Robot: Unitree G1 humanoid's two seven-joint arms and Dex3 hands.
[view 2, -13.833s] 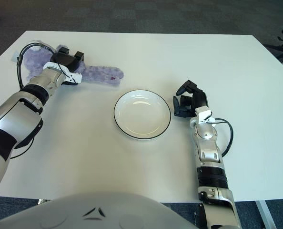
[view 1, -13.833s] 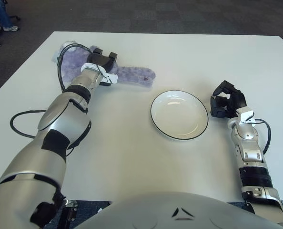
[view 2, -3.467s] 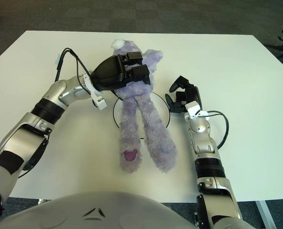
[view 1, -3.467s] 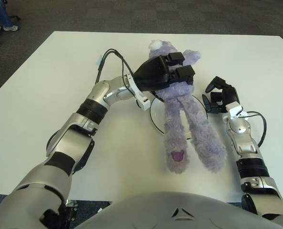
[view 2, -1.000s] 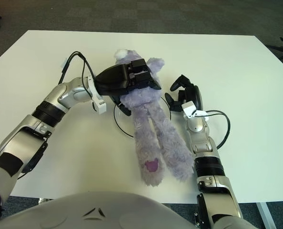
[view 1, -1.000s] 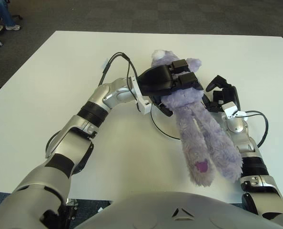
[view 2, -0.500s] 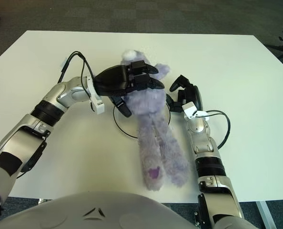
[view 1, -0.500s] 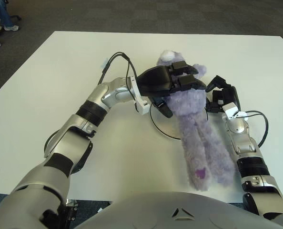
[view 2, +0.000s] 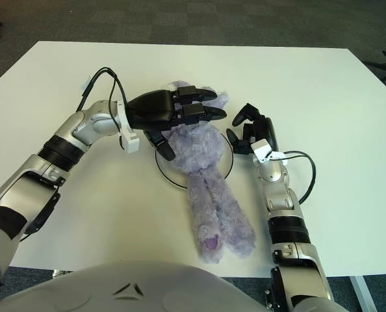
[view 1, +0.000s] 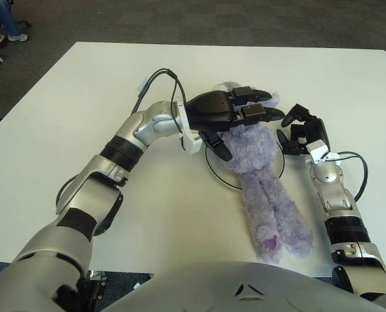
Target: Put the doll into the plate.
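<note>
The left hand (view 1: 235, 117) is positioned over the upper body of the doll (view 1: 258, 175), palm down, with its fingers (view 1: 264, 112) extended and spread apart; the thumb (view 1: 218, 145) points down at the near-left side of the doll's torso. The fingers are not clamped on the doll; whether they touch its fur cannot be determined.

The doll, a purple plush figure, lies directly beneath this hand. Its head and torso sit on the plate (view 1: 214, 170). Its two long legs extend from under the hand toward the robot, pass over the near rim of the plate and rest on the counter (view 1: 82, 91). One foot shows a dark purple patch.

The plate is white with a dark rim. The left arc of the rim is visible below the left hand, and the right arc between the doll and the right hand; the doll and the hands cover the remainder.

The right hand (view 1: 300, 130) is just to the right of the left hand's fingertips, beside the right edge of the plate, fingers curled and holding nothing.
</note>
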